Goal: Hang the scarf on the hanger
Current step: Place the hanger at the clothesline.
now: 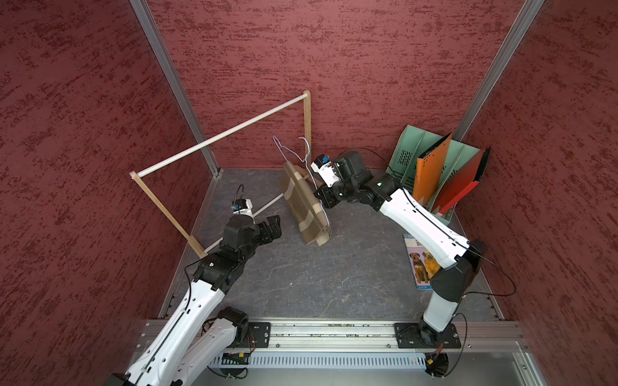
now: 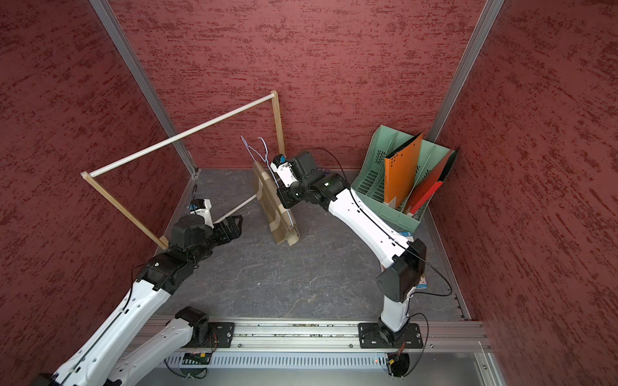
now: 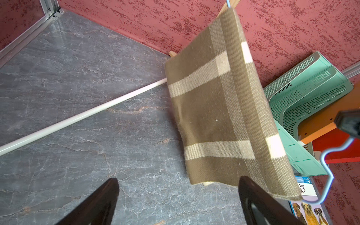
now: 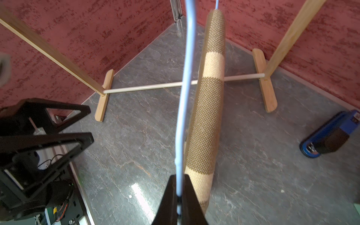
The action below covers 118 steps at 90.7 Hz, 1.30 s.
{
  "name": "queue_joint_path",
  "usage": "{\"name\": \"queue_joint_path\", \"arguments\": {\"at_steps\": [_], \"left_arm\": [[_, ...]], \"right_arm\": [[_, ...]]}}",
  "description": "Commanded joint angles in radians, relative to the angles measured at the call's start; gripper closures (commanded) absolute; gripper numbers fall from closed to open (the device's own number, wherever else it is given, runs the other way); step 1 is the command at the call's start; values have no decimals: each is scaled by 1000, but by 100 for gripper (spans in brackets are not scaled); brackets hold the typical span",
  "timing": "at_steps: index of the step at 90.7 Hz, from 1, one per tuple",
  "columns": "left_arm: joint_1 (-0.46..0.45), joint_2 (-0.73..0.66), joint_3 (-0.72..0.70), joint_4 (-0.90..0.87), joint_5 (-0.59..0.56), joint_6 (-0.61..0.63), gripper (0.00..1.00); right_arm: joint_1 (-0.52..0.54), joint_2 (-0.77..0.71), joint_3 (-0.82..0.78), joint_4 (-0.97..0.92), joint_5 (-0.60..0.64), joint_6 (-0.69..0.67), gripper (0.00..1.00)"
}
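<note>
Right wrist view: my right gripper [image 4: 179, 180] clamps the hanger [image 4: 185, 87]; scarf [image 4: 210, 109] draped just beyond its tips. Left gripper [image 3: 179, 181] gapes, clear of the scarf. I should hold the hanger level, lest the cloth slide.

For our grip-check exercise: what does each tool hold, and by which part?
Right tool: the hanger, by its sloping side wire. Left tool: nothing.

Left gripper [image 3: 178, 180] jaws wide apart over bare floor. Plaid scarf [image 3: 218, 109] draped folded over the blue hanger [image 3: 330, 176], just past the fingers [image 3: 259, 202]; contact unclear. White rack rod [image 3: 83, 115] runs behind the scarf. Green file tray [image 3: 311, 87] and dog book [image 3: 307, 211] to the right.
</note>
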Motion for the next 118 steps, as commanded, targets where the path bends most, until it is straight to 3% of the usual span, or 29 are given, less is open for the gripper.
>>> {"name": "queue_joint_path", "arguments": {"at_steps": [1,28,53,64,73,88,100,118], "left_arm": [[10,-27,-1,-16,-17,15,0],[13,-91,-8,-72,-43,15,0],[16,-100,-16,-65,-27,20,0],[37,-99,-21,63,67,-39,0],[74,-74,11,231,146,-101,6],[150,89,186,377,312,-154,15],[196,197,244,520,452,-219,21],[216,275,290,589,509,-244,32]], "right_arm": [[17,50,170,22,-40,-1,100],[39,318,568,-51,-69,-14,100],[40,398,609,92,-101,-20,100],[44,397,605,86,-108,-28,100],[48,388,597,76,-109,-36,100],[57,352,568,78,-108,-43,100],[66,320,534,80,-116,-45,100],[71,286,500,89,-135,-30,100]]}}
